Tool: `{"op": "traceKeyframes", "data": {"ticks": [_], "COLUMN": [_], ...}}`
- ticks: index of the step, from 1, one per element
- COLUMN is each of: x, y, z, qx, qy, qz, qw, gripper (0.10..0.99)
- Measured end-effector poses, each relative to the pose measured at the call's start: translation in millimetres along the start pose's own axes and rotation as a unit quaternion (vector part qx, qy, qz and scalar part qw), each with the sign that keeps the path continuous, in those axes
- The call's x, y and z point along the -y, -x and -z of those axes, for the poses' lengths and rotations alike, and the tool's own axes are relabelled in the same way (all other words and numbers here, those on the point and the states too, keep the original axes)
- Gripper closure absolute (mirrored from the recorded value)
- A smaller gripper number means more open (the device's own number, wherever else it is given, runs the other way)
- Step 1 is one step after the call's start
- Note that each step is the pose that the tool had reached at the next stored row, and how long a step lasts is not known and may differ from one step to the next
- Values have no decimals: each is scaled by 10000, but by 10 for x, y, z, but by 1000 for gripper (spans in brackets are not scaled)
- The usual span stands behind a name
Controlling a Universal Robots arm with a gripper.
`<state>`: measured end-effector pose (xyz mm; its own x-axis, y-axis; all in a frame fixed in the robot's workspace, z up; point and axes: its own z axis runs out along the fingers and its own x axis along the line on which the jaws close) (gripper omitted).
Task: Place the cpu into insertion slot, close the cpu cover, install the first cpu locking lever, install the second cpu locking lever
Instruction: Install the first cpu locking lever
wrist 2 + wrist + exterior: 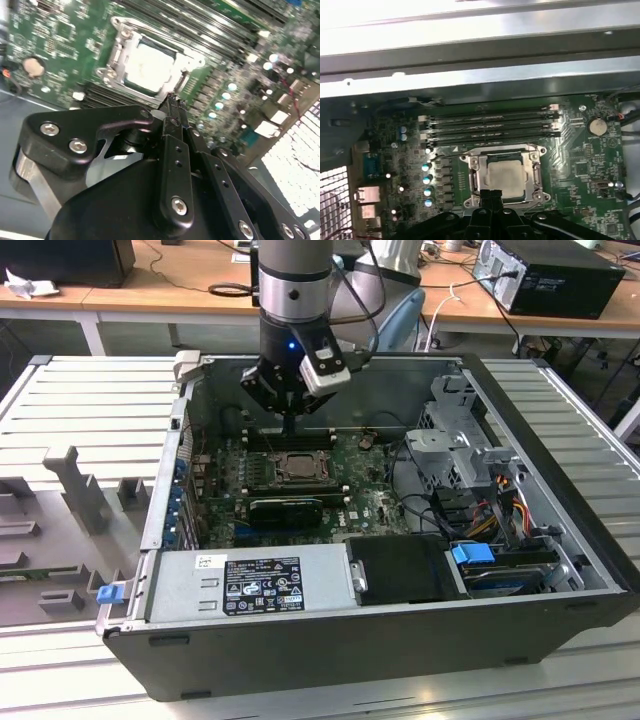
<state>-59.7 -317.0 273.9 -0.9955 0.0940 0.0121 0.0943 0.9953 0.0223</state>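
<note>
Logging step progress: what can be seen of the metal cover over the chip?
The cover is a silver-grey metal frame with a large square window, lying flat and closed on the green board. The pale chip shows through its window. The tool, tips together, stands at one edge of it; whether they touch cannot be told.
</note>
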Motion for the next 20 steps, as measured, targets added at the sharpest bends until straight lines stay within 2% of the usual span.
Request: {"op": "traceKeyframes", "data": {"ticks": [3, 5, 9, 13, 17, 20], "x": [16, 35, 47, 60, 45, -6], "y": [-114, -228, -331, -455, -506, -513], "z": [-2, -6, -21, -62, -123, -150], "qx": [3, 10, 8, 6, 3, 2], "qy": [4, 8, 43, 47, 48, 51], "qz": [0, 1, 33, 92, 166, 184], "qw": [10000, 10000, 10000, 9999, 9999, 9998], "gripper": [980, 980, 980, 980, 980, 980]}}
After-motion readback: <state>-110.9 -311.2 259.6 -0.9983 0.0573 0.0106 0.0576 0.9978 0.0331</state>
